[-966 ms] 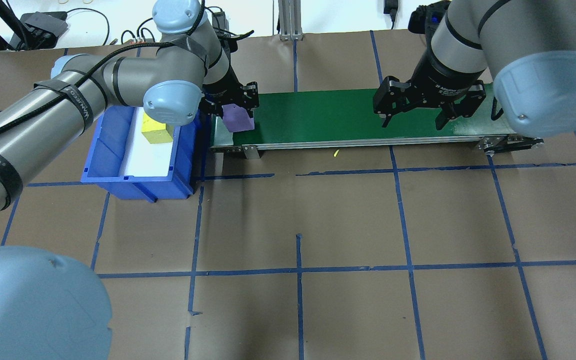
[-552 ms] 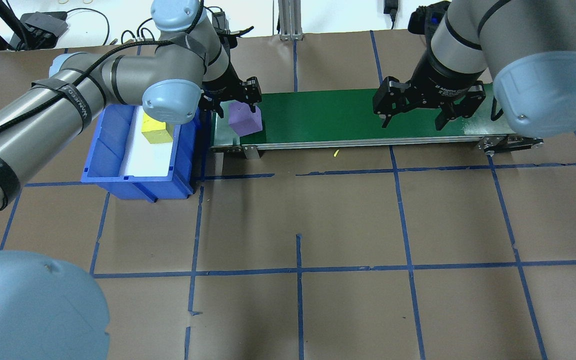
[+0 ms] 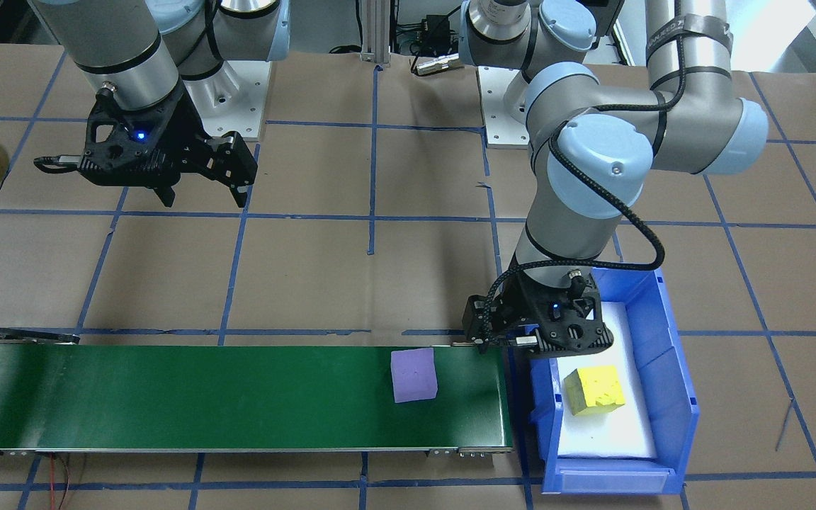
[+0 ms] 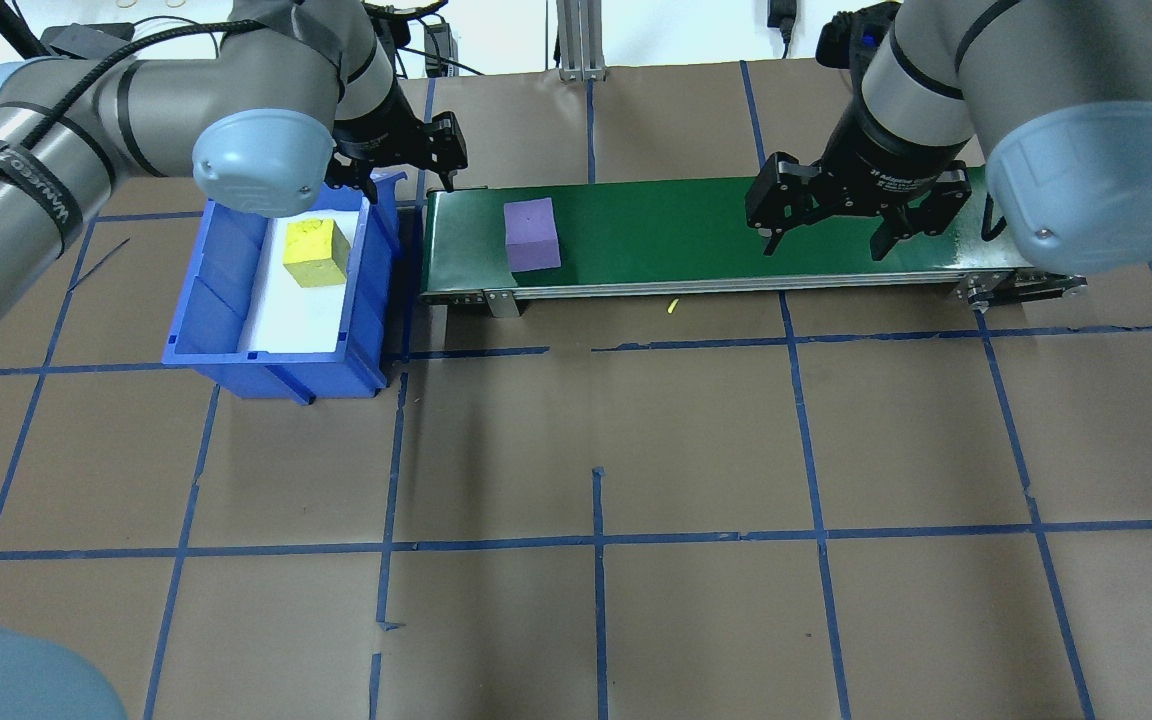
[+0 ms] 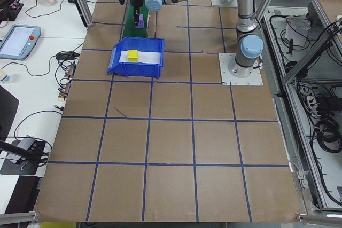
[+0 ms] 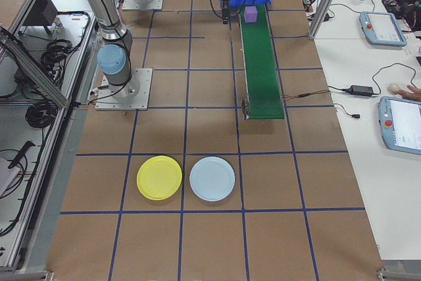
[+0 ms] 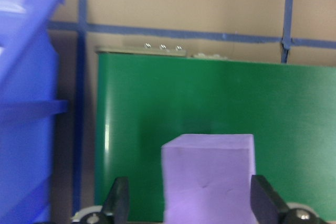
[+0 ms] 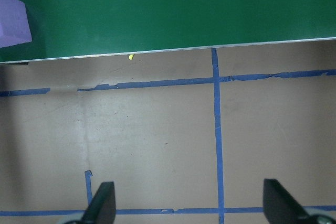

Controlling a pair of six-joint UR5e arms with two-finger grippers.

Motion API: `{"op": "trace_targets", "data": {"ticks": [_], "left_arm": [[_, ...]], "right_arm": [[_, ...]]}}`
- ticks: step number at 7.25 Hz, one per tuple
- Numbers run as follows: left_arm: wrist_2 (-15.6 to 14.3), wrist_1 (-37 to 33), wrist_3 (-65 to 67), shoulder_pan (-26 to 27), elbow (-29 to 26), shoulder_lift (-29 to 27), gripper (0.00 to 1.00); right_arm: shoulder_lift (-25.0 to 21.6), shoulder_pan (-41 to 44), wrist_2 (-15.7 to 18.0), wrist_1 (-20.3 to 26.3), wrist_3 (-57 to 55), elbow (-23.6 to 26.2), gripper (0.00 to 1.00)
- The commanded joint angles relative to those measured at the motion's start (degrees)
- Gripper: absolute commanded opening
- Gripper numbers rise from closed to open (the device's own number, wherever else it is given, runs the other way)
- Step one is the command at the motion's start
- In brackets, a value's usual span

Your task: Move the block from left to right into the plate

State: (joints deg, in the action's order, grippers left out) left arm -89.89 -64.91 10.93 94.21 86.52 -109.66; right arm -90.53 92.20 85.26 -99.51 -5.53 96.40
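Brown paper tabletop (image 4: 696, 440) gridded with blue tape, green conveyor belt (image 4: 716, 235) across the far side. Purple foam cube (image 4: 532, 235) sits free on the belt near its left end, upright. Left gripper (image 4: 398, 178) hangs over the blue bin's (image 4: 236, 345) far corner, fingers spread, holding nothing (yellow cube (image 4: 315, 252) lies inside bin). Right gripper (image 4: 828, 232) hovers above the tabletop beside the belt, fingers apart, empty. Yellow plate (image 6: 159, 178) sits well apart from the belt, beside a pale blue plate (image 6: 212, 179).

We see the purple foam block (image 4: 532, 234) lying flat on the green belt (image 4: 696, 235); the round yellow plate (image 6: 159, 178) rests well apart, empty.
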Motion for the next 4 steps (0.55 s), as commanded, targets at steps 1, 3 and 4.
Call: {"op": "trace_targets", "data": {"ticks": [1,3,4], "left_arm": [[0.3,-1.4,-7.3,-6.5,-0.6,-0.2,0.88],[-0.1,-0.8,-11.7,-9.9,-0.3,-3.1,0.88],[-0.2,-0.6,-11.4,-10.4,-0.2,-5.2,0.88]], "right_arm": [[0.0,0.0,0.1,-0.1,0.0,0.0,1.0],[0.0,0.0,0.0,0.0,0.0,0.0,1.0],[0.0,0.0,0.0,0.0,0.0,0.0,1.0]]}}
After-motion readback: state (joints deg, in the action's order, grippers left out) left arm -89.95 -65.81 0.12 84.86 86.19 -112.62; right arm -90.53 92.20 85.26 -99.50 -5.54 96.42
